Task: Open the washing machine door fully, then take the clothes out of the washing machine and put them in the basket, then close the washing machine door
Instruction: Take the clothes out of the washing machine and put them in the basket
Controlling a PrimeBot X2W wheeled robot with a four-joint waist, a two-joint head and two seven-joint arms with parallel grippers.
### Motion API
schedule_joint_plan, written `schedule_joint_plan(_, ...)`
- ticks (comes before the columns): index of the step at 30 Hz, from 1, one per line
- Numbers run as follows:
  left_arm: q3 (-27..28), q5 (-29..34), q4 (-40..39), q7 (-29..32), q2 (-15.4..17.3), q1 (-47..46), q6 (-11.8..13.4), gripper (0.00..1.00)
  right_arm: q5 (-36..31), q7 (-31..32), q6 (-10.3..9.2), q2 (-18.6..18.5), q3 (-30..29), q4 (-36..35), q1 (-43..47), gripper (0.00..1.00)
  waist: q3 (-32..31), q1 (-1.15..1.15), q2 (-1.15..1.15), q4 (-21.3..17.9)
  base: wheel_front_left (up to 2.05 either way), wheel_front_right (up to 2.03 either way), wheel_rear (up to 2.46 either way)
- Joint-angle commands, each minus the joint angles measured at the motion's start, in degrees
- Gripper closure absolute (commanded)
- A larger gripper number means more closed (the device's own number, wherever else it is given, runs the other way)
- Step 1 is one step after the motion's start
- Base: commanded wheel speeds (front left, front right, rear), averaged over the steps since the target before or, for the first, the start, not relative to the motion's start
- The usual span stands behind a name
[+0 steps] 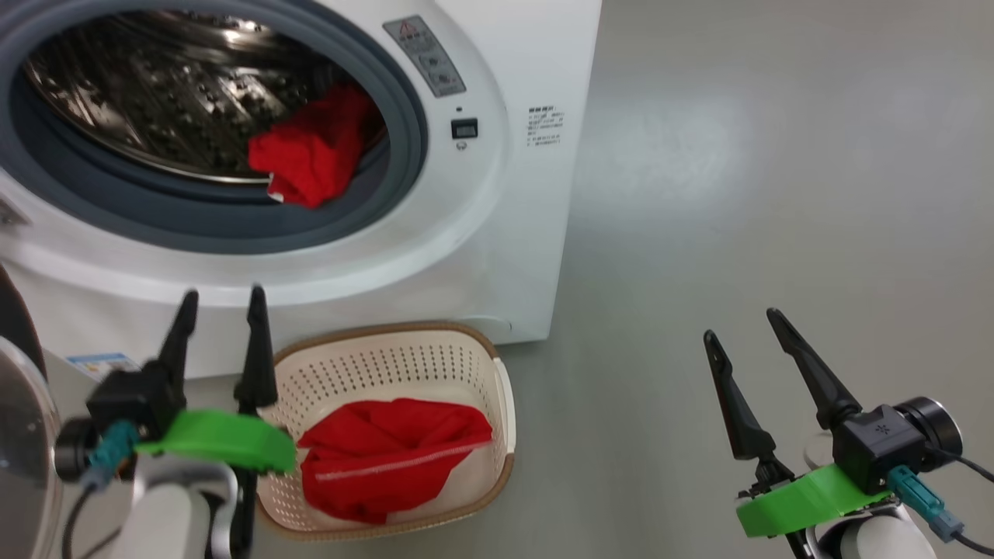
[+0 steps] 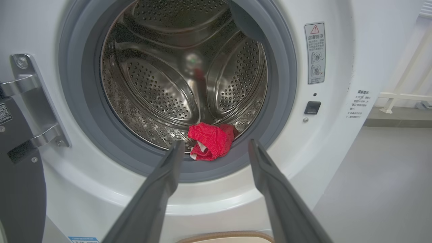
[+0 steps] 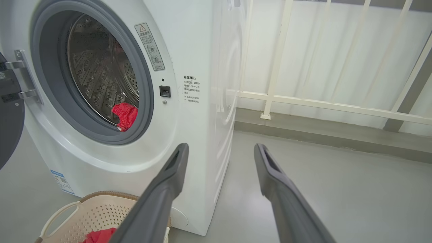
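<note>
**A:** Where are the clothes?

**B:** Split in two. One garment [image 1: 392,458] lies crumpled in the basket [image 1: 501,404], which sits on the floor [image 1: 738,194] just in front of the machine [image 1: 528,233]. The other garment [image 1: 311,151] is bunched at the front lip of the drum [image 2: 152,84], low on its right side, against the grey ring [image 2: 84,118].

**A:** So how far along is the job?

**B:** About halfway, I'd judge. The door [image 2: 17,189] is swung wide to the left on its hinge, so the opening step looks done. One piece is moved. The drum piece has to come out, I see nothing else in the drum, and then the door needs shutting.

**A:** And the arms?

**B:** The left gripper [image 1: 224,295] is spread open and holds nothing. It hangs over the basket's left edge with its fingers pointing up at the machine's front, below the opening. Its wrist camera frames the drum piece between the two fingers, near but apart from it. The right gripper [image 1: 740,324] is also open and empty, off to the right over bare floor, well apart from the machine and basket.
</note>
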Motion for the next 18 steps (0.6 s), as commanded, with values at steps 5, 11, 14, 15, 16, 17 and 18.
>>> schedule_joint_plan(5,2.49,-0.06,2.21,-1.19,2.58,-9.03,-0.52,0.0,0.64,-0.37,0.35,-0.78,2.21,-1.68,-4.11,0.0,6.29,0.0,0.0,-0.35,0.0,0.0,0.0)
schedule_joint_plan(11,2.91,0.09,7.33,-1.73,3.96,-17.4,-1.23,0.0,0.7,-0.37,0.35,-0.9,3.36,-1.97,-7.17,0.0,10.65,0.0,0.0,-1.25,0.0,0.0,0.0)
schedule_joint_plan(14,3.11,-0.04,10.21,-1.87,4.36,-21.53,-1.53,0.0,0.72,-0.37,0.35,-1.05,3.44,-2.11,-8.19,0.0,12.46,0.0,0.0,-1.56,0.0,0.0,0.0)
schedule_joint_plan(15,3.17,-0.1,11.24,-1.92,4.44,-22.93,-1.64,0.0,0.73,-0.37,0.35,-1.12,3.48,-2.08,-8.44,0.0,13.03,0.0,0.0,-1.66,0.0,0.0,0.0)
schedule_joint_plan(16,3.18,-0.07,12.32,-1.96,4.56,-24.3,-1.73,0.0,0.75,-0.37,0.35,-1.21,3.56,-1.99,-8.7,0.0,13.58,0.0,0.0,-1.8,0.0,0.0,0.0)
schedule_joint_plan(17,3.15,-0.04,13.39,-1.99,4.65,-25.69,-1.9,0.0,0.79,-0.37,0.35,-1.3,3.66,-1.87,-8.97,0.0,14.11,0.0,0.0,-1.93,0.0,0.0,0.0)
schedule_joint_plan(18,3.04,-0.09,14.45,-2.03,4.72,-27.07,-2.31,0.0,0.84,-0.37,0.35,-1.33,3.79,-1.81,-9.25,0.0,14.67,0.0,0.0,-2.07,0.0,0.0,0.0)
